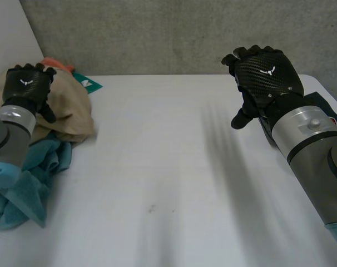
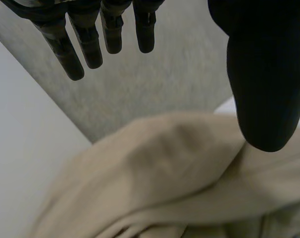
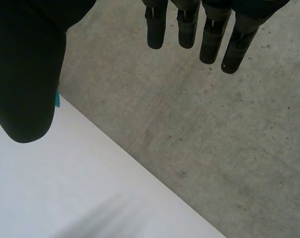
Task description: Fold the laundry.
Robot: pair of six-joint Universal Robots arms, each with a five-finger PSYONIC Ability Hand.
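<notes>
Beige cloth (image 1: 74,108), one, under left robot hand (image 1: 26,86), right robot hand (image 1: 266,75) above table (image 1: 168,167), both splayed

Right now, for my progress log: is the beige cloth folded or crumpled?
Crumpled. The beige cloth sits in a rumpled heap with loose creases, partly over a blue towel.

Spread open over crumpled beige cloth (image 2: 179,183): left hand (image 2: 261,74), fingers (image 2: 90,44) straight, thumb apart. From the cloth, grey wall (image 2: 165,84) at twelve o'clock, white surface (image 2: 21,148) at nine o'clock.
</notes>
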